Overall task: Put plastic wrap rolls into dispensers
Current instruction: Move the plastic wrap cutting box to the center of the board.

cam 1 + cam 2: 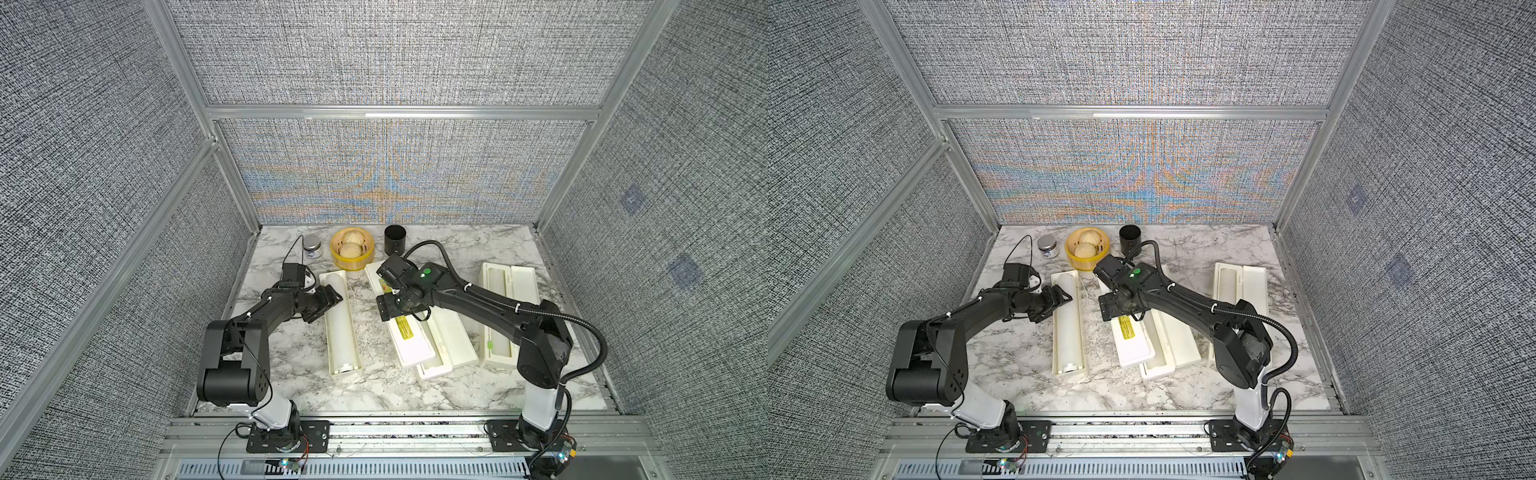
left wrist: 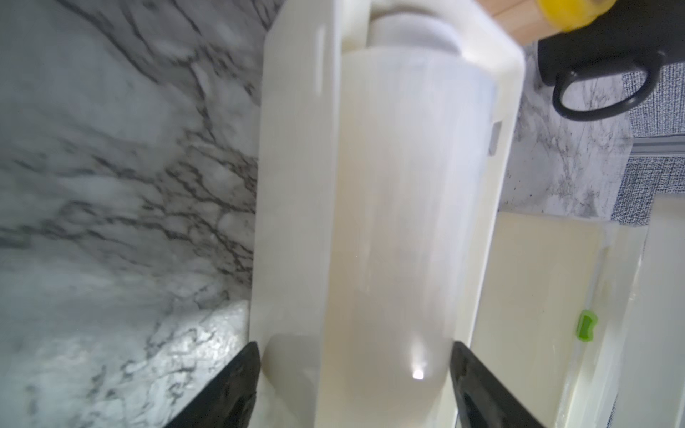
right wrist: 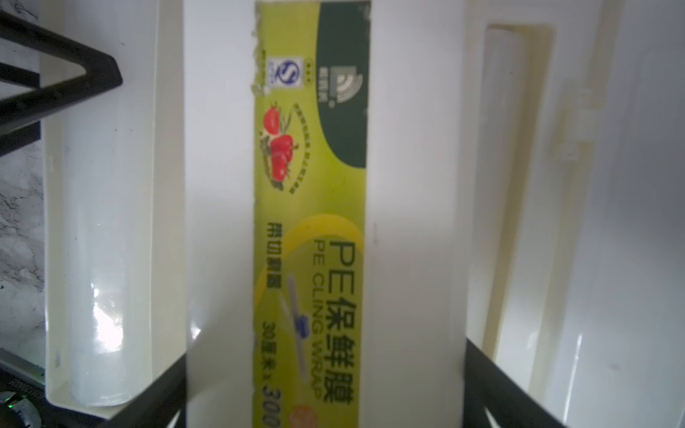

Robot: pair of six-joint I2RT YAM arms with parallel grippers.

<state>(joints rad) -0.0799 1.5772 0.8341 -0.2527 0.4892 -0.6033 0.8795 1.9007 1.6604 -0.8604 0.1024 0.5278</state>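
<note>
In both top views a translucent-white plastic wrap roll (image 1: 341, 332) (image 1: 1068, 332) lies in the open left dispenser (image 1: 331, 347). My left gripper (image 1: 328, 305) (image 2: 354, 348) straddles the roll's far part with its jaws open. One finger is beside the roll (image 2: 400, 185) and the other is apart from it. My right gripper (image 1: 390, 309) (image 3: 326, 352) is shut across a dispenser with a yellow-green label (image 1: 415, 345) (image 3: 407, 185). This one lies slanted over an open middle dispenser (image 1: 453, 340). A third open dispenser (image 1: 524, 291) sits at the right.
A yellow bamboo steamer (image 1: 352, 249) with buns, a black cup (image 1: 395, 240) and a small jar (image 1: 312, 246) stand along the back edge. Grey fabric walls enclose the marble table on three sides. The right arm's cable loops above the middle.
</note>
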